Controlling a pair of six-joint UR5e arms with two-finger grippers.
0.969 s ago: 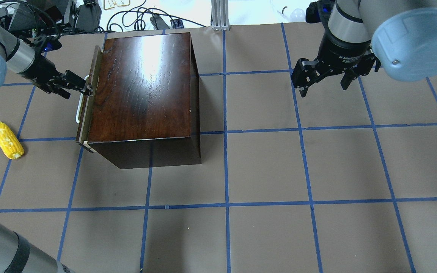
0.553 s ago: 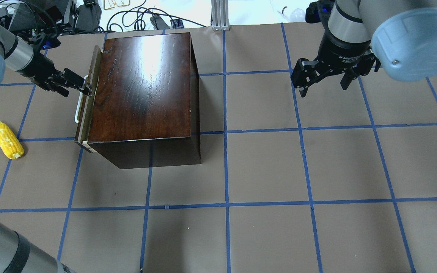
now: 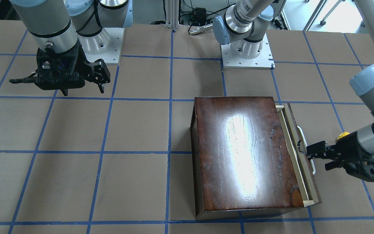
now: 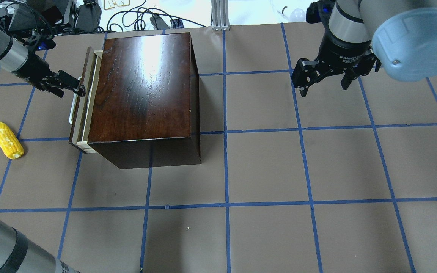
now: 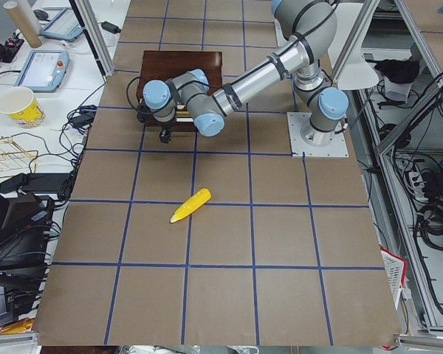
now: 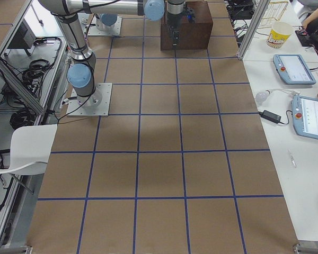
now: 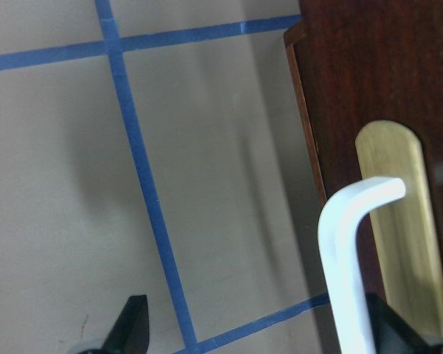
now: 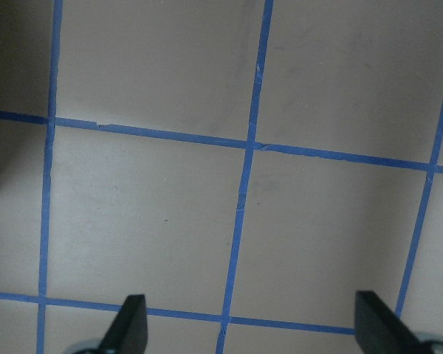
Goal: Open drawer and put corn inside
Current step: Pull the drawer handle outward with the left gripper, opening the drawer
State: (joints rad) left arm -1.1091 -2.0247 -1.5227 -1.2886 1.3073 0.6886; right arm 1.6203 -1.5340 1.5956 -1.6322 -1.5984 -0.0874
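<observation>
The dark wooden box (image 4: 142, 87) stands at the back left of the table. Its drawer (image 4: 88, 102) is out by a narrow gap, showing a strip of pale wood behind the dark front. My left gripper (image 4: 77, 88) is open at the white handle (image 4: 72, 108); in the left wrist view the handle (image 7: 347, 251) stands between the spread fingers, close to the right one. The yellow corn (image 4: 8, 139) lies on the table left of the box, apart from it. My right gripper (image 4: 323, 81) hangs open over the table's back right, holding nothing.
Brown paper with a blue tape grid (image 4: 226, 204) covers the table. Cables and equipment (image 4: 89, 15) lie beyond the far edge behind the box. In the front-facing view the left arm hides most of the corn (image 3: 343, 135).
The drawer has slid out leftward from almost flush to a narrow gap, and my left gripper has moved left with the handle. The right arm and the corn have not moved.
</observation>
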